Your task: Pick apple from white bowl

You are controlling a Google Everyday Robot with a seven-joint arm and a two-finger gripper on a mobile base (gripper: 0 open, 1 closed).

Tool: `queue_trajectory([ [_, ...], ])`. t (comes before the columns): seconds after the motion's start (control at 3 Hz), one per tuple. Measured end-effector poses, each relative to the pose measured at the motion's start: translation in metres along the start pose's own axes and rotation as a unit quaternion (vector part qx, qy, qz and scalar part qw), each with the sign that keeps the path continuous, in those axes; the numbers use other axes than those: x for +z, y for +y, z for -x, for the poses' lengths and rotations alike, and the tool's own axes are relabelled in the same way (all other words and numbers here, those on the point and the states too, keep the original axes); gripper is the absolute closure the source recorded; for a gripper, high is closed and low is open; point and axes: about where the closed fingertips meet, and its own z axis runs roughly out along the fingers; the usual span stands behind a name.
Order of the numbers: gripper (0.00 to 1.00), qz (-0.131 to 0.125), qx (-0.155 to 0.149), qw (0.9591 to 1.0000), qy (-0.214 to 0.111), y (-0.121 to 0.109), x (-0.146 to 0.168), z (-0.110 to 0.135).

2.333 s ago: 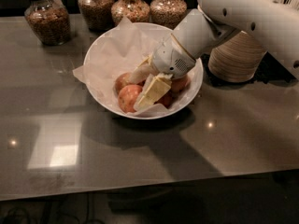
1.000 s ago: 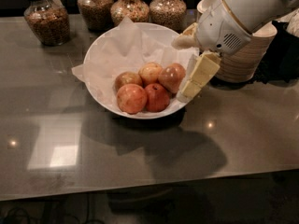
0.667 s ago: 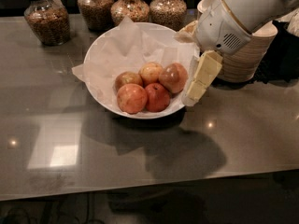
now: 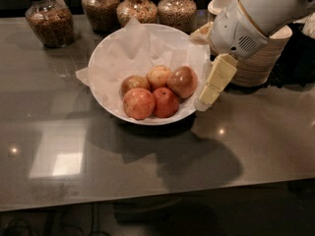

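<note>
The white bowl (image 4: 106, 58), lined with crumpled white paper, sits at the middle of the dark table and holds several apples. The apple (image 4: 139, 103), large and reddish-orange with a yellowish blush, lies at the front left of the pile. A deeper red one (image 4: 166, 102) sits beside it, and a paler one (image 4: 159, 76) lies behind. My gripper (image 4: 201, 72) hangs at the bowl's right rim, to the right of the apples, open and holding nothing. One cream finger (image 4: 217, 79) points down just outside the rim.
Several glass jars of grains (image 4: 48, 21) stand along the back edge. A stack of beige paper bowls (image 4: 263, 58) sits right of the white bowl, partly behind my arm. Bare tabletop (image 4: 147, 161) stretches in front of the bowl.
My gripper was down among the apples 2.3 s ago; it has lifted out and moved right to the bowl's rim, empty. All the apples stay in the bowl.
</note>
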Motion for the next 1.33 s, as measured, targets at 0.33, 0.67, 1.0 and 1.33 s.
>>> queue_trajectory([
  [0.33,0.0,-0.035,0.02,0.9991,0.014,-0.016,-0.011,-0.02],
  [0.67,0.04,-0.06,0.031,0.9975,0.022,-0.033,-0.018,-0.033],
  [1.0,0.11,-0.071,0.025,0.9969,0.024,-0.049,-0.018,-0.035],
  [1.33,0.14,-0.067,0.009,0.9975,0.022,-0.057,-0.011,-0.029],
])
